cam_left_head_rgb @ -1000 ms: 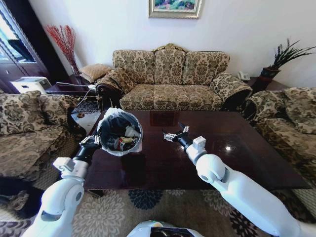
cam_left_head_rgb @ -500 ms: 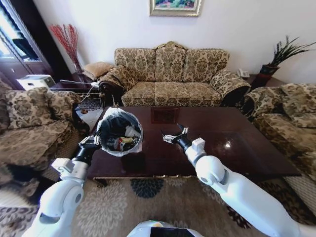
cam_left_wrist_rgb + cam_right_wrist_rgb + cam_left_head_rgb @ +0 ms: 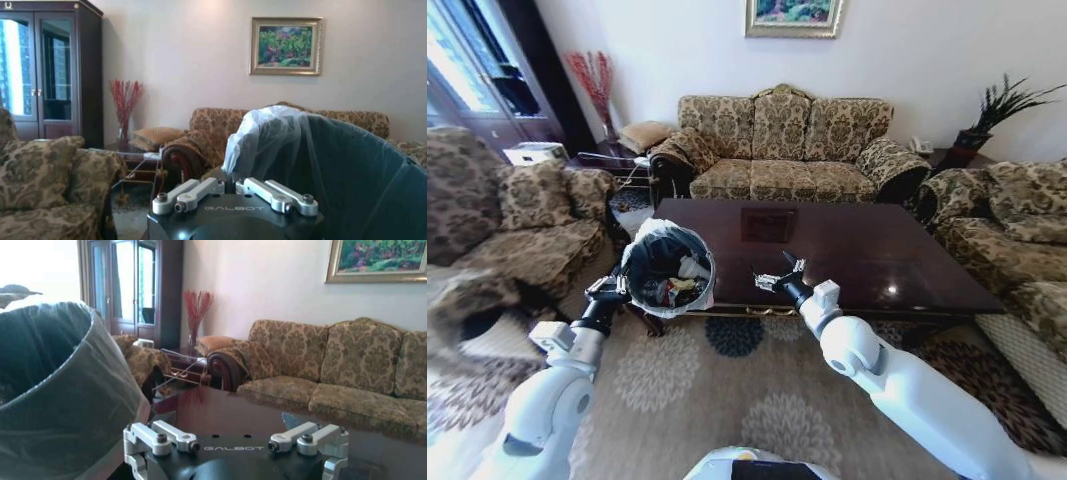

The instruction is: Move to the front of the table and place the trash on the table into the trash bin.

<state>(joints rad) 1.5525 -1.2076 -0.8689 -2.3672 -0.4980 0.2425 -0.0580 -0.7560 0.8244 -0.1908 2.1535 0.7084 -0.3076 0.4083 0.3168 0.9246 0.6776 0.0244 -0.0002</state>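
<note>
Table [image 3: 867, 250] farther off now; bag-lined round bin [image 3: 668, 268] in left pincer [image 3: 615, 289].

We're in a home living room: a patterned gold three-seat sofa [image 3: 785, 150] against the wall, matching armchairs [image 3: 522, 225] either side, a dark wood coffee table [image 3: 867, 250] on a floral rug [image 3: 727, 400], a framed painting [image 3: 793, 17] above, a glass-fronted cabinet [image 3: 47, 70].
</note>
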